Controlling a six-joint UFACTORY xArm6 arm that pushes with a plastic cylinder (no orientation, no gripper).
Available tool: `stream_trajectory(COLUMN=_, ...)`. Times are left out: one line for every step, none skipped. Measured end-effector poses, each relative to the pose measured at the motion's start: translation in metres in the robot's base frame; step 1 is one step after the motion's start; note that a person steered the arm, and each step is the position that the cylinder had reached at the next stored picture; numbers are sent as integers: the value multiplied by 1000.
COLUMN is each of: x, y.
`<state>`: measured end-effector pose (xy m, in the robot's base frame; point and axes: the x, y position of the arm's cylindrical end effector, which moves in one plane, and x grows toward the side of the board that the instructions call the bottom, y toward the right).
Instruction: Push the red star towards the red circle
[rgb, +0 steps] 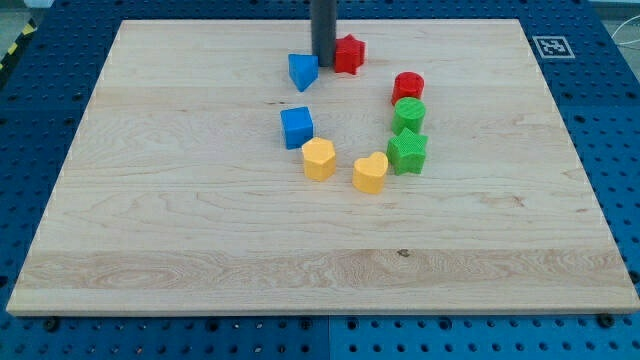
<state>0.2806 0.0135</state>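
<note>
Wooden board (200, 220) on blue perforated table (40, 110). Dark rod descends from view's top; my tip (324, 65) rests on board, touching left side of red star (349, 53), with blue triangular block (303, 71) just beside at its left. Rod bare, pinching nothing. Red circle (408, 87) lies right and below star, apart. Beneath it green circle (409, 113), green star (407, 151). Yellow heart (370, 172), yellow hexagon (319, 159), blue cube (297, 127) complete arc.

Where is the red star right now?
The red star sits near the view's top edge of the board, just right of my tip, with the red circle down to its right.
</note>
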Motion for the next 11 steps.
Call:
stream_trajectory(x=0, y=21)
stream_trajectory(x=-9, y=23)
stream_trajectory(x=-43, y=12)
stream_trajectory(x=-47, y=23)
stream_trajectory(x=-37, y=42)
stream_trajectory(x=-36, y=50)
stream_trajectory(x=-29, y=67)
stream_trajectory(x=-25, y=74)
stream_trajectory(x=-30, y=68)
stream_trajectory(x=-30, y=40)
stream_trajectory(x=-21, y=40)
